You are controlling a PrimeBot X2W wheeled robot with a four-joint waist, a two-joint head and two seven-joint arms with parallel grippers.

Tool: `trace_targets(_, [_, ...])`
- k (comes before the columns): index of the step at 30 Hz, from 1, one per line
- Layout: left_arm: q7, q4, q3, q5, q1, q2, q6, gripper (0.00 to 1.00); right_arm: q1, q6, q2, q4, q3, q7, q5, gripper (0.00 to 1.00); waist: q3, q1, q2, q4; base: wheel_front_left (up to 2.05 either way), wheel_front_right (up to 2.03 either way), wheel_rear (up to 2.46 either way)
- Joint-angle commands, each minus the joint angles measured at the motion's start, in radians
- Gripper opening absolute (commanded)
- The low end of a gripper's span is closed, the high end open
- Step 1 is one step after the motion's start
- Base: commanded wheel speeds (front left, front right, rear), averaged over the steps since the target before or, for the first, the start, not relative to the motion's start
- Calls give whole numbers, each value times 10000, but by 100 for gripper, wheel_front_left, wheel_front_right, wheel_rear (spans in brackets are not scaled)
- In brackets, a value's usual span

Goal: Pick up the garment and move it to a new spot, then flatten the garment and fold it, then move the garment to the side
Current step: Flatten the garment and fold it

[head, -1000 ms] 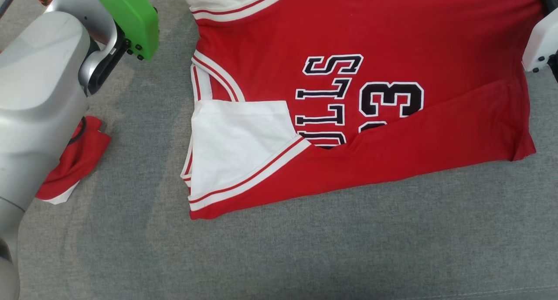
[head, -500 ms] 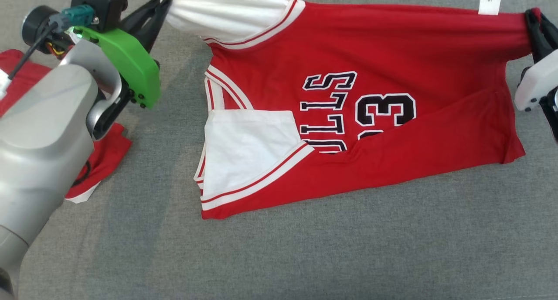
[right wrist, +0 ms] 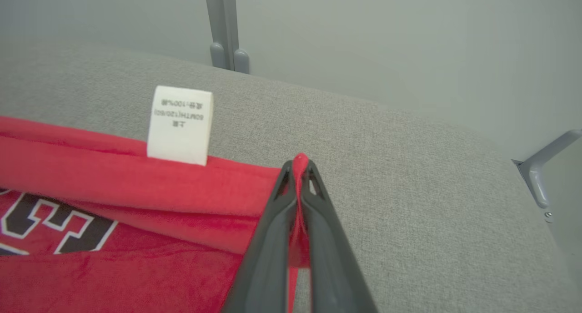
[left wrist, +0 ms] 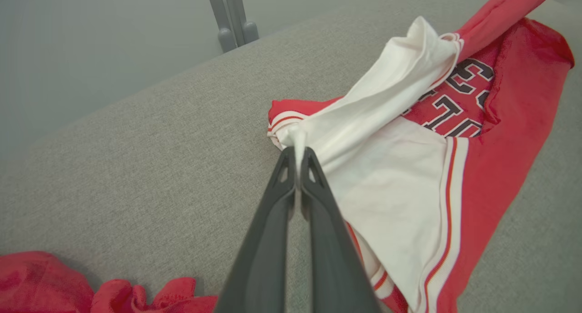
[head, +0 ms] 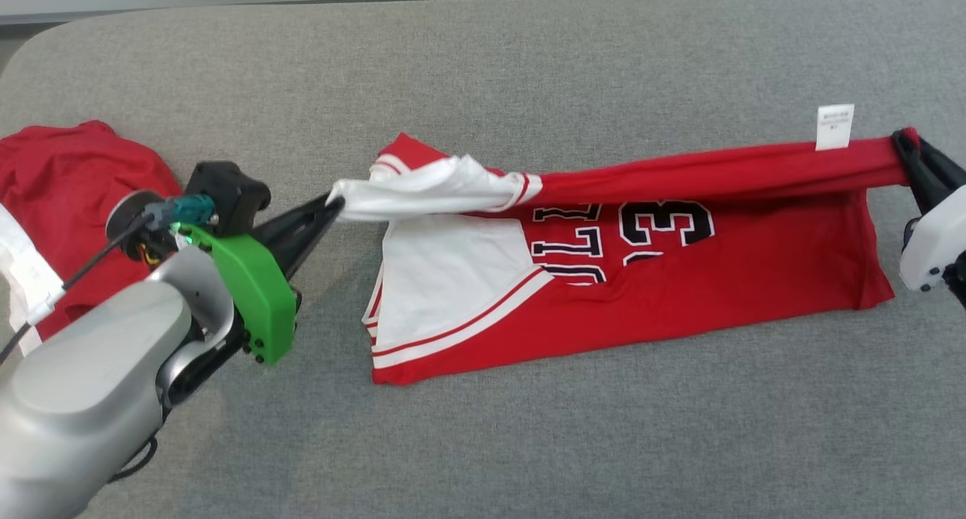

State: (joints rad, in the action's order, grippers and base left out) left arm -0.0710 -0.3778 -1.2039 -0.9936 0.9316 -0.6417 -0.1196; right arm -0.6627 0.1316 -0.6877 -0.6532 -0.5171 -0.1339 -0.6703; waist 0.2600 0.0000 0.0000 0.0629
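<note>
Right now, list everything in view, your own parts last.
jersey: one, red with white sleeves and black lettering, mid-cushion, far edge raised
care label: one, white, on the raised edge near its right end
second garment: one, red with some white, crumpled, far left
cushion: one, grey, under everything
metal posts: two, grey, side by side behind the cushion
left jaws: one pair, dark, shut on the jersey's white sleeve
right jaws: one pair, dark, shut on the jersey's red corner

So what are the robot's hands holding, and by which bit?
The red basketball jersey, at two spots. The left gripper pinches the tip of its white sleeve; the right gripper pinches its red edge near the white label.
</note>
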Motion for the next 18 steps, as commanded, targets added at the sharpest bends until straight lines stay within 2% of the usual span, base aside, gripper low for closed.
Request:
trace_targets(1, [165,288,-83,-63,-310,-259,94,0,300,-17,-176,180,-73,140,-203,0,-132,0,0,10,0,0,0])
trace_targets(8, [1385,1944,-450,-923,-1511,-984,-9,0,1213,-17,-645,974,-290,1081,-1374,0,-310,0,0,-130,0,0,0])
trace_targets(18, [1906,2132,-598,-1089,-2132,-1094,50,0,2070,-17,-1098,1802,-711,2364,-2522,0,-318,0,0,-403,0,0,0])
